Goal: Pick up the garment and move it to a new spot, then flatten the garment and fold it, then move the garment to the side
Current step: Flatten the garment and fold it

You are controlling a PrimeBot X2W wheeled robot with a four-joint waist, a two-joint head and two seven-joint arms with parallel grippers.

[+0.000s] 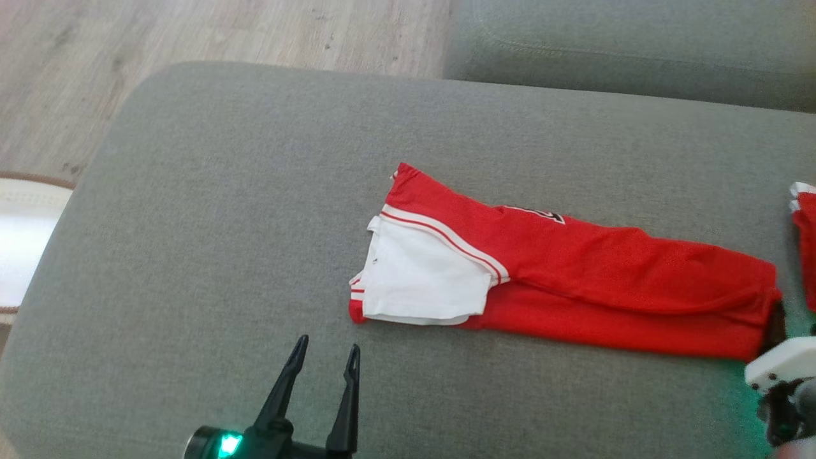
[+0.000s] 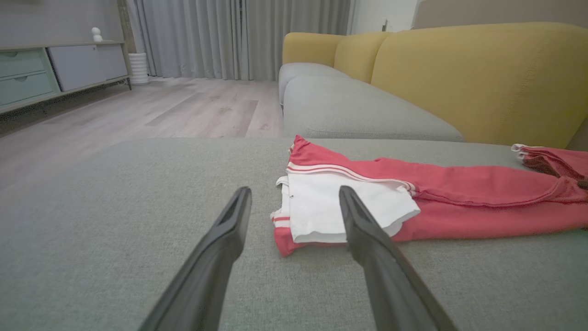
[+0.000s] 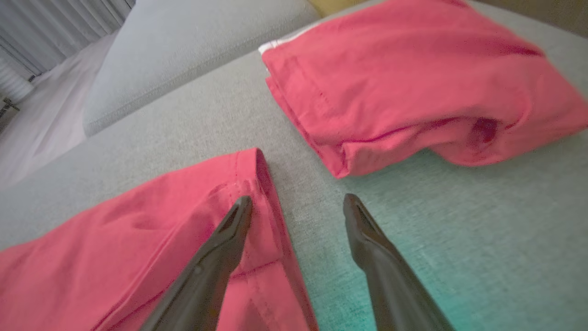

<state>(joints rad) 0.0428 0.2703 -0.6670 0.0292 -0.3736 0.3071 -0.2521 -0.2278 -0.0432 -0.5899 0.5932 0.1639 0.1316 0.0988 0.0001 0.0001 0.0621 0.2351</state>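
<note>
Head view
- Grey cushion (image 1: 223, 223): broad seat pad of coarse woven cloth with rounded corners.
- Garment (image 1: 574, 287): lies flat at the middle of the grey cushion, a long, narrow folded band of red knit cloth running toward the cushion's right edge.
- White panel (image 1: 421, 280): smooth white cloth at the garment's left end, edged with thin red and white stripes.
- Left gripper (image 1: 327, 344): near the cushion's front edge, just short of the white panel; its two thin, dark, tapered fingers are spread, with nothing between them.
- Second red garment (image 1: 806, 242): at the cushion's right edge, cut off by the frame.
- Floor (image 1: 223, 32): pale wood planks beyond the cushion's far left corner.

Left wrist view
- Fingers: matte black, wedge-shaped and parted over bare weave; the right one crosses in front of the white panel.
- Yellow backrest (image 2: 459, 78): padded, along the cushion's far right side.
- Curtains (image 2: 206, 37): grey pleats well beyond the cushion.

Right wrist view
- Right gripper (image 3: 297, 198): released, jaws wide, holding nothing. One finger overlaps the garment's stitched red hem, the other is over bare cushion. Whether either touches, I cannot tell.
- Second red garment: a puffy folded bundle on the cushion, apart from the hem.
- Glow: a teal tint on the weave beside the fingers.
</note>
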